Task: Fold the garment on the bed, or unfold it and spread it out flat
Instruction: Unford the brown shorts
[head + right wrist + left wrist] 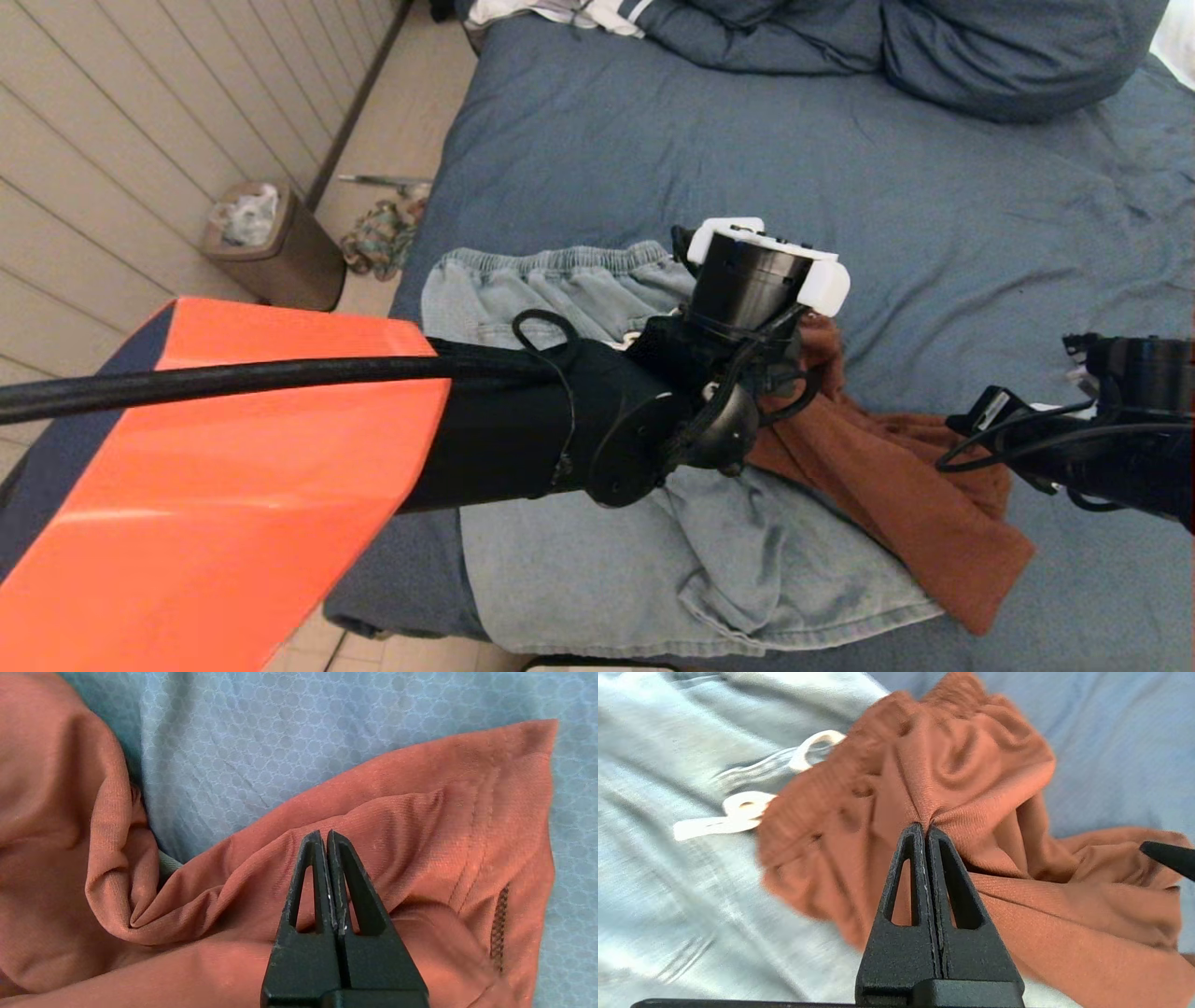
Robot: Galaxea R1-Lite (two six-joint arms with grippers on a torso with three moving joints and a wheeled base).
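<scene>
A rust-brown garment (896, 485) lies crumpled on the slate-blue bed (700, 140), partly over light blue shorts (597, 560). My left gripper (924, 828) is shut on a puckered fold of the rust-brown garment (994, 779) near its gathered waistband, beside its white drawstring (733, 812). In the head view the left wrist (766, 280) hides those fingers. My right gripper (325, 833) is shut, its tips over a fold of the garment (420, 793) near a stitched hem corner; no cloth shows between them. The right arm (1120, 439) reaches in from the right edge.
Rumpled blue bedding (934, 47) is piled at the head of the bed. A brown waste bin (271, 247) and a crumpled patterned cloth sit on the floor left of the bed, by the panelled wall. Bare sheet stretches beyond the garments.
</scene>
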